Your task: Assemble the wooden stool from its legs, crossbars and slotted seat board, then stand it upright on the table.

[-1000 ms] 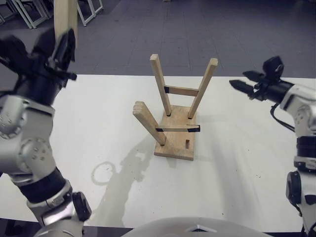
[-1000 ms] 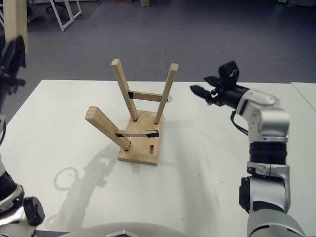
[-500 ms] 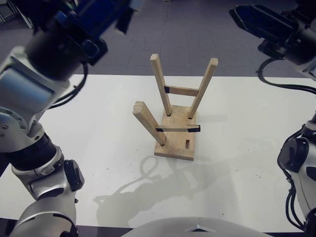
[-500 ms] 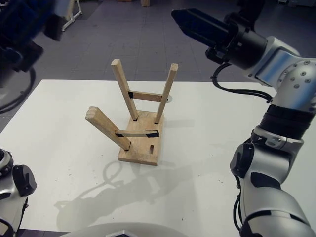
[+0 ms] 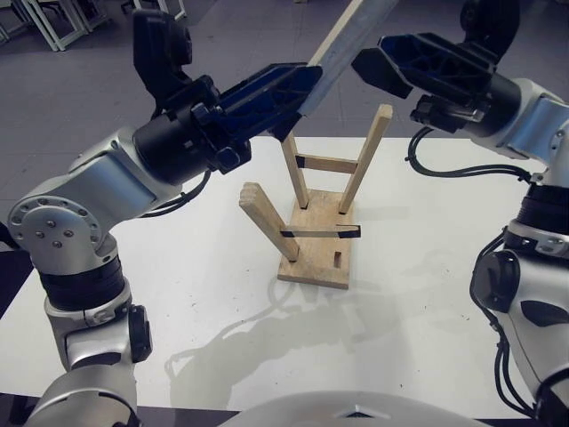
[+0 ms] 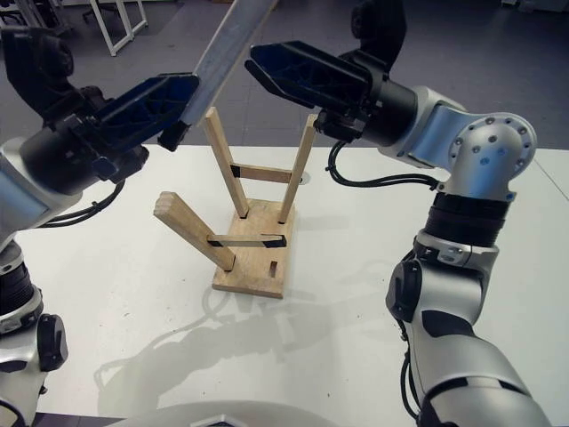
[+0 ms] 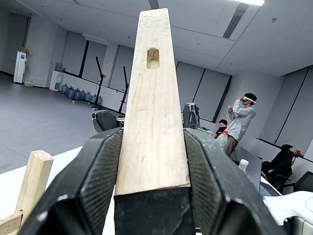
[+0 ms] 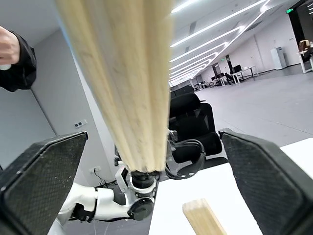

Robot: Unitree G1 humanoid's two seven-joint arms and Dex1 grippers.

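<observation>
Both arms had swung inward from the sides of the table and met high above the part-built stool, which itself had not shifted.

**Gripper state.** The left gripper was clamped on the lower end of the fourth leg, both fingers flat against opposite faces. The leg was held in the air and slanted up and away over the stool. The left wrist view showed a mortise hole near its far end. The right gripper was spread wide with its fingertips just short of the same leg, gripping nothing; no contact with the wood could be seen.

**Assembly state.** The seat board lay underside up on the table.
- Two rear legs stood in their slots, joined by the rear crossbar.
- The front-left leg was seated but leaned outward.
- The front crossbar was plugged into that leg; its other end appeared unattached.
- The empty slot at the front right remained open.

**Progress.** Roughly three quarters of the fitting appeared complete. What remained, by judgement:
- seat the fourth leg in the empty slot;
- engage the free crossbar end in its mortise;
- straighten the leaning leg;
- turn the stool over onto its feet.
</observation>
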